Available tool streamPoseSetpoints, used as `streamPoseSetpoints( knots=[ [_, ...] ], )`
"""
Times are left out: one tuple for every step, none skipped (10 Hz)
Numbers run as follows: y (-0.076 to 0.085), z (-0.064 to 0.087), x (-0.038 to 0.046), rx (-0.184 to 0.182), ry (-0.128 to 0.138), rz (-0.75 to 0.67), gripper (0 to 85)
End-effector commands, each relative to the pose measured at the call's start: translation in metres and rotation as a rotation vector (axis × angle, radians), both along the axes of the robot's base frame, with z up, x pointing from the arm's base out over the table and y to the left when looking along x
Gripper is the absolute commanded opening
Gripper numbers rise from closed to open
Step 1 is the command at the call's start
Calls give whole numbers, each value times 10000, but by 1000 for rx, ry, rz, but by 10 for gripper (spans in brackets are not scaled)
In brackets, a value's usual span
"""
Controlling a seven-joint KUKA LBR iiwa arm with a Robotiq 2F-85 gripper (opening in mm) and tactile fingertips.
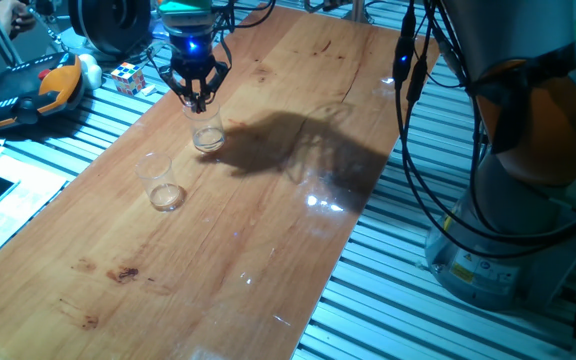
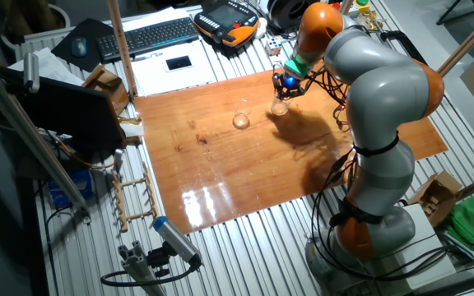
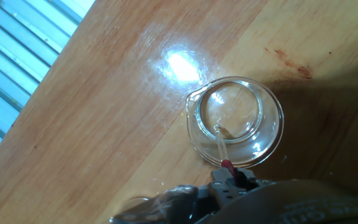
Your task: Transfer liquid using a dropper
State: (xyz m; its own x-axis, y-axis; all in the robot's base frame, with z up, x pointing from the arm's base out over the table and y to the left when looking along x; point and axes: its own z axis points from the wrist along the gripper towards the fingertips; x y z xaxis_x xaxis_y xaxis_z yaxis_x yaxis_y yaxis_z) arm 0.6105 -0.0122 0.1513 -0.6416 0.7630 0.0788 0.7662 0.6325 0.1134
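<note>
Wooden tabletop (image 1: 268,200) scene: gripper (image 1: 197,97) pinching the dropper (image 3: 220,144) right below it, tip inside the glass tumbler (image 3: 235,121), so I'd hold it plumb and squeeze gently off the wall.

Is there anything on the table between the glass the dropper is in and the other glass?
Nothing visible. The dropper hangs from the gripper into the far glass; only bare wooden table lies between it and the near glass.
</note>
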Motion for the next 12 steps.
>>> streamPoseSetpoints(
  knots=[
    [1,-5,0,2,0,0,127],
    [0,-8,-1,2,0,0,130],
    [0,-10,-1,2,-2,-2,137],
    [1,-12,-1,2,-1,-3,147],
    [2,-16,-1,2,-1,-3,157],
    [3,-22,-1,3,-3,-5,167],
    [4,-30,-2,5,-4,-7,170],
    [5,-40,-2,6,-5,-7,173],
    [6,-47,-2,8,-5,-7,177],
    [5,-50,-2,8,-7,-7,180],
    [6,-53,-3,8,-7,-9,183],
    [5,-58,-3,8,-7,-9,187]
  ],
)
